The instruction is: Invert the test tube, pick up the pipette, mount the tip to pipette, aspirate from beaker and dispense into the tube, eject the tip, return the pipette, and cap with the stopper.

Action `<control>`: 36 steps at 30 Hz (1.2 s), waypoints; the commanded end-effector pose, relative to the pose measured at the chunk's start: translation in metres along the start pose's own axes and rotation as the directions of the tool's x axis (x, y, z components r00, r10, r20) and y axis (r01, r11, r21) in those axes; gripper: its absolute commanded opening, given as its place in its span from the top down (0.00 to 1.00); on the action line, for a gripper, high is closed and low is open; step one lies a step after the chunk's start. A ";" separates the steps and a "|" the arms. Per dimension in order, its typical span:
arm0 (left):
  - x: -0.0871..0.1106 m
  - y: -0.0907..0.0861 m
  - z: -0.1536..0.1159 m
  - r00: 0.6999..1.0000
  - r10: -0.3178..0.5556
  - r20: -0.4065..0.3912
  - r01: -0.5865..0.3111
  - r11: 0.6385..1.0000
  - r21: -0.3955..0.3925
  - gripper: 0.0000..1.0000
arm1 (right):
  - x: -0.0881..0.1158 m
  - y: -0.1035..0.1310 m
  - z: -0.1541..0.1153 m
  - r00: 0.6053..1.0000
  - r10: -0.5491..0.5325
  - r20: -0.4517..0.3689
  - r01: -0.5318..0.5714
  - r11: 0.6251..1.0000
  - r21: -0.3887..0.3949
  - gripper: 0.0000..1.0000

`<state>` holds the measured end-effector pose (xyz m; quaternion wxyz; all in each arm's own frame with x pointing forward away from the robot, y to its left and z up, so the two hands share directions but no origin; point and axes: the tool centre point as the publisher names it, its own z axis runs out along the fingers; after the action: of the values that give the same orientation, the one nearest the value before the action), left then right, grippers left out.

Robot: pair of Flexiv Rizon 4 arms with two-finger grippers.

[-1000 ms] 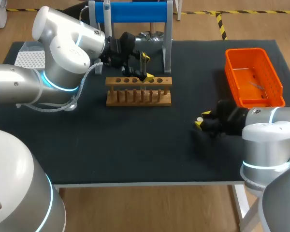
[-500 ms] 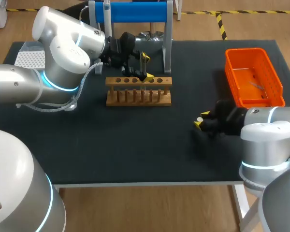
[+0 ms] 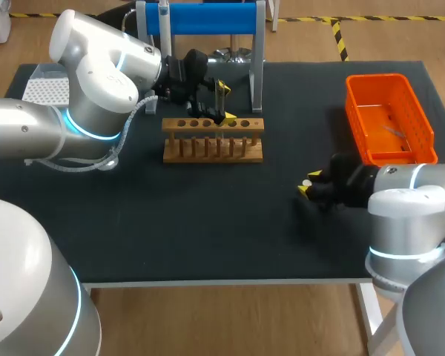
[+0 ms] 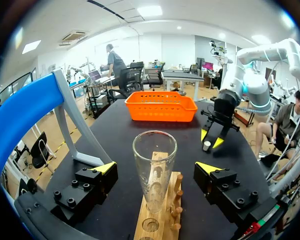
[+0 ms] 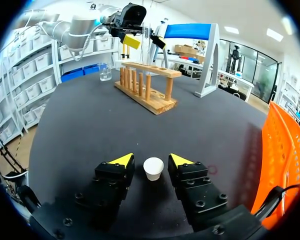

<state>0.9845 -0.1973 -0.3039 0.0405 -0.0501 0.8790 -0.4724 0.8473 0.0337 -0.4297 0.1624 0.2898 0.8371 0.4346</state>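
A clear test tube (image 4: pixel 154 167) stands upright, mouth up, in the wooden rack (image 3: pixel 213 141). My left gripper (image 4: pixel 156 167) is open around the tube, its fingers (image 4: pixel 104 169) well clear on both sides. In the head view this gripper (image 3: pixel 222 101) hovers over the rack's right part. A small white stopper (image 5: pixel 153 168) sits between the fingers of my right gripper (image 5: pixel 151 161), which is open, with narrow gaps on each side. That gripper (image 3: pixel 307 185) is low over the mat at the right. A glass beaker (image 5: pixel 104 72) stands beyond the rack.
An orange basket (image 3: pixel 389 119) stands at the right edge, close behind my right arm. A blue-topped stand (image 3: pixel 200 18) with a white pipette (image 3: pixel 163 13) rises behind the rack. A white tip box (image 3: pixel 48 89) is at the far left.
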 end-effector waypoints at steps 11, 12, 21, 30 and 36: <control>0.000 0.000 0.000 1.000 -0.001 0.002 0.001 1.000 -0.001 0.00 | 0.000 0.000 -0.001 1.000 0.003 0.009 -0.003 1.000 -0.001 0.62; 0.000 0.000 0.000 1.000 -0.001 0.002 0.001 1.000 -0.001 0.00 | 0.000 0.000 -0.001 1.000 0.003 0.009 -0.003 1.000 -0.001 0.64; 0.000 0.000 0.000 1.000 -0.001 0.002 0.001 1.000 -0.001 0.00 | 0.000 0.001 -0.001 1.000 0.003 0.009 -0.003 1.000 0.001 0.67; 0.000 0.000 0.000 1.000 -0.001 0.002 0.001 1.000 -0.001 0.00 | 0.000 0.000 -0.001 1.000 0.002 0.009 -0.002 1.000 0.006 0.71; 0.000 0.000 0.000 1.000 -0.001 0.002 0.001 1.000 -0.001 0.00 | 0.000 0.000 0.000 1.000 0.004 0.010 -0.004 1.000 0.007 0.87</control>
<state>0.9845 -0.1973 -0.3039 0.0405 -0.0501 0.8790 -0.4724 0.8475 0.0330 -0.4303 0.1646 0.2934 0.8365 0.4326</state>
